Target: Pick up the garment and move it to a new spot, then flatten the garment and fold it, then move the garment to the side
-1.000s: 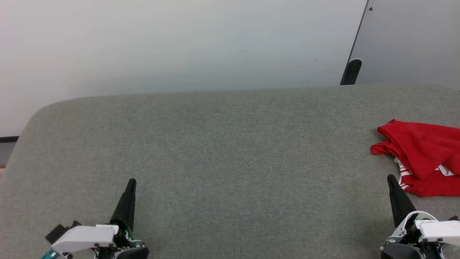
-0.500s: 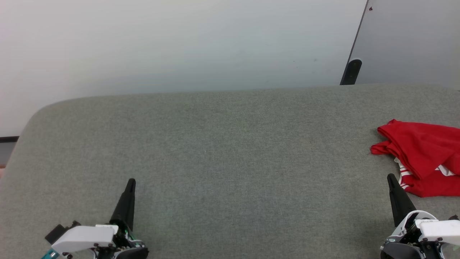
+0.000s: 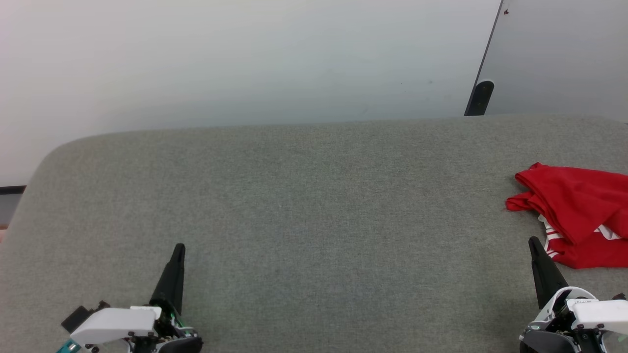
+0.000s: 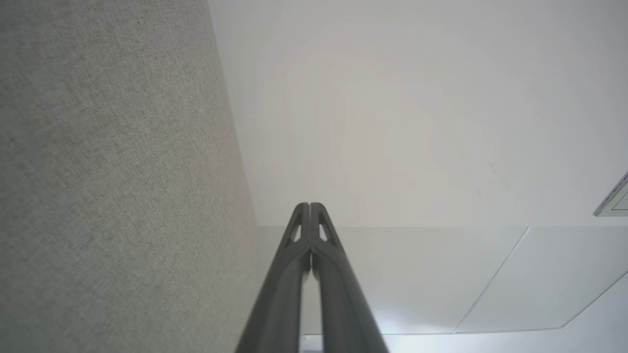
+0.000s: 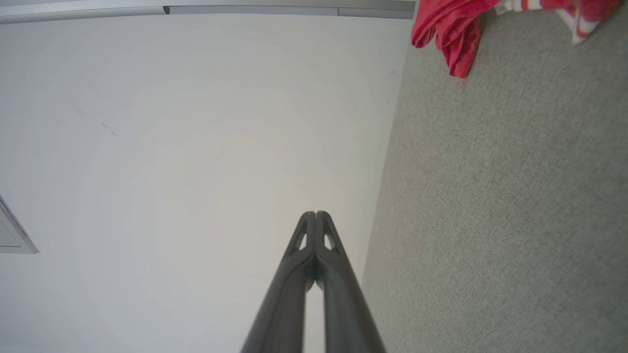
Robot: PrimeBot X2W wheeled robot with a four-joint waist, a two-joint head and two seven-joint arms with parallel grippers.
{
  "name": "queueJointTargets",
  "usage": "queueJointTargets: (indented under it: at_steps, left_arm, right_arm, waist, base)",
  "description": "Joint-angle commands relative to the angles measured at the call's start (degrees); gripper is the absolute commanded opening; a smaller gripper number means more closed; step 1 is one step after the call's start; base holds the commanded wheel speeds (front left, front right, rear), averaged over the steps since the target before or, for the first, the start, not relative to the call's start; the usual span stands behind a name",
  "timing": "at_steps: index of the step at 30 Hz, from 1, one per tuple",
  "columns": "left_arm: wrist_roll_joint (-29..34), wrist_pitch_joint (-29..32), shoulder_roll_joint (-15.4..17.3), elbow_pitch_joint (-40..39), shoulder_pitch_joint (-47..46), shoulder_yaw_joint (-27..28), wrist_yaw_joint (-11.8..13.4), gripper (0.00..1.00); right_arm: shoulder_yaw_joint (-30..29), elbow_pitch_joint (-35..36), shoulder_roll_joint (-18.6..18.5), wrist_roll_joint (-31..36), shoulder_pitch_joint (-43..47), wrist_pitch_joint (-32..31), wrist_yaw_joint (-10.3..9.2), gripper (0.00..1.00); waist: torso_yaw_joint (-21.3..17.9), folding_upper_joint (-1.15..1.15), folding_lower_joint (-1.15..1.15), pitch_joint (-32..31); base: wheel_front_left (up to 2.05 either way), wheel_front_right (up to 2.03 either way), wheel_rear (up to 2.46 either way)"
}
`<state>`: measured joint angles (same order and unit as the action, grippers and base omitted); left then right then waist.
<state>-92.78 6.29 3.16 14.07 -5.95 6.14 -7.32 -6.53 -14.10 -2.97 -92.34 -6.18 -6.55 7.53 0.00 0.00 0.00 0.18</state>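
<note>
Head view: red garment [image 3: 579, 206] lies bunched on grey desk [image 3: 314, 206], far right side. Left claw [image 3: 179, 247] low left. Right claw [image 3: 532, 241] low right, just beside garment.
Left wrist view: left claw [image 4: 309, 205] pressed together, holds nothing.
Right wrist view: right claw [image 5: 315, 213] pressed together, holds nothing; garment [image 5: 451, 29] on desk at top right.

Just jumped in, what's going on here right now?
Nothing is being handled. The garment lies bunched up at the right edge of the grey surface, partly cut off by the head view's edge. Both grippers are shut and empty: the left gripper is at the lower left, and the right gripper is near the garment, not touching it.
</note>
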Motion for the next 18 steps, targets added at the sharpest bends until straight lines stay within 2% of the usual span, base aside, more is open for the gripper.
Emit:
queueJointTargets:
  at_steps: [1,18]
  left_arm:
    - [0.13,0.12,-0.12,0.07,-0.6,0.17,-0.3,0.0]
    - [0.23,0.19,-0.16,0.07,-0.61,0.27,-0.3,0.0]
  right_arm:
    - [-0.02,-0.03,0.21,-0.14,-0.23,-0.03,-0.08,0.0]
    - [-0.01,-0.02,0.21,-0.14,-0.23,-0.02,-0.08,0.0]
  waist:
    - [0.0,0.0,0.0,0.0]
    - [0.0,0.0,0.0,0.0]
  base:
    - [0.0,0.0,0.0]
    - [0.0,0.0,0.0]
